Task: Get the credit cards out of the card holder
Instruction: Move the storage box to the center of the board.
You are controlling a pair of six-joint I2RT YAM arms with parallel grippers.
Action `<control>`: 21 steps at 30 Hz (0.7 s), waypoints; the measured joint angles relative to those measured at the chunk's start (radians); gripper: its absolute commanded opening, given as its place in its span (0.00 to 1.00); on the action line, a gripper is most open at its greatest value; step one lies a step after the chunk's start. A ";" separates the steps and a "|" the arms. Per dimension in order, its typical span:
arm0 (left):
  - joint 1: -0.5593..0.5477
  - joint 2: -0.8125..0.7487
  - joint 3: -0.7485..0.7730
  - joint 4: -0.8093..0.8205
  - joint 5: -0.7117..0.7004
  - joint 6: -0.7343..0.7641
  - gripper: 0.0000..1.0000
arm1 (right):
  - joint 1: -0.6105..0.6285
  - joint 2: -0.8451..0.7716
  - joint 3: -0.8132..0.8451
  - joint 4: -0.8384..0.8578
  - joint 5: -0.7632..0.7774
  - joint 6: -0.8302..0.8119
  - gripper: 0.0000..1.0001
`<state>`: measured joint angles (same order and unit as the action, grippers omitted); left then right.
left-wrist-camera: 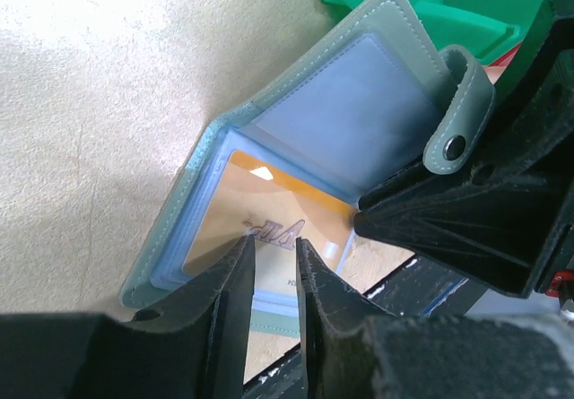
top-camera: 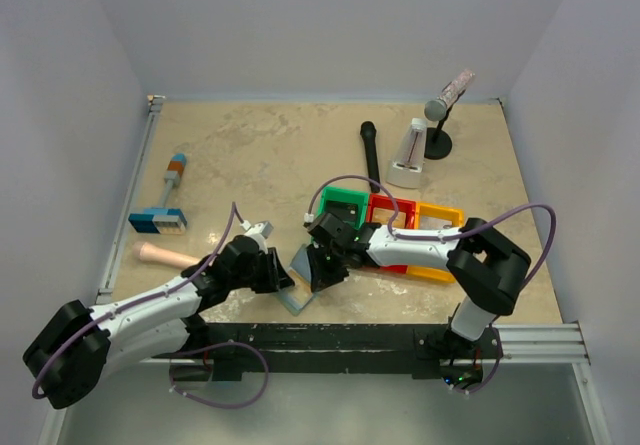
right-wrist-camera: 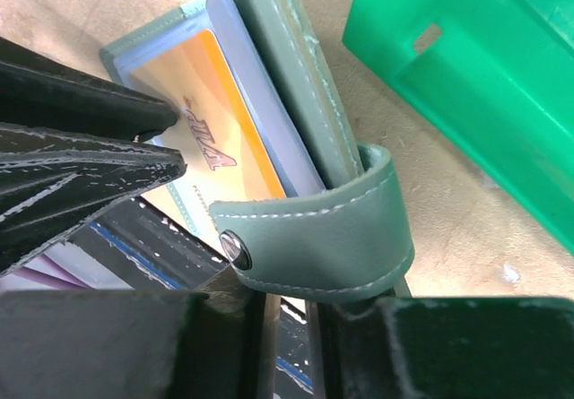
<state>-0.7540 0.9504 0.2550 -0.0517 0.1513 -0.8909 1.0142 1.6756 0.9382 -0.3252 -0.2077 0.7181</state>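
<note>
At the near edge of the beige mottled table [top-camera: 250,155], the small grey-blue soft bifold card holder [left-wrist-camera: 359,103] lies opened between the two arms. One panel is flat and the other is tilted up against the right gripper [right-wrist-camera: 287,305], with its snap strap curling just above that gripper's fingertips. A thin tan-orange rectangular credit card [left-wrist-camera: 269,206] shows in the flat panel's clear sleeve. The left gripper [left-wrist-camera: 273,247] has its black fingers a narrow slit apart, tips on this card's near end. Whether they actually pinch it cannot be told, nor whether the right gripper's nearly closed jaws grip the raised panel or only prop it. The step in hand looks like drawing the first card out. The next move likely calls for a firm pinch on the card's end, then a straight pull along the sleeve while the right arm steadies the holder against sliding. No other card shows
</note>
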 measured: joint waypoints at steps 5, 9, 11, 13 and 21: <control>0.000 -0.001 0.000 0.002 -0.011 -0.007 0.31 | 0.000 -0.002 0.000 -0.003 0.007 -0.012 0.32; 0.000 -0.007 0.001 -0.008 -0.034 -0.006 0.31 | 0.000 -0.001 0.006 -0.007 0.005 -0.011 0.34; 0.000 -0.007 0.005 -0.015 -0.046 -0.004 0.31 | 0.004 0.000 0.011 -0.008 0.003 -0.008 0.35; 0.000 -0.001 0.013 -0.022 -0.058 -0.003 0.31 | 0.010 0.002 0.020 -0.011 0.002 -0.001 0.35; 0.000 0.065 0.082 -0.073 -0.108 0.024 0.33 | 0.047 0.034 0.078 -0.011 -0.031 0.041 0.36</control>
<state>-0.7540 1.0157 0.3367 -0.1246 0.0437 -0.8673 1.0611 1.7096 1.0164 -0.3363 -0.2390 0.7593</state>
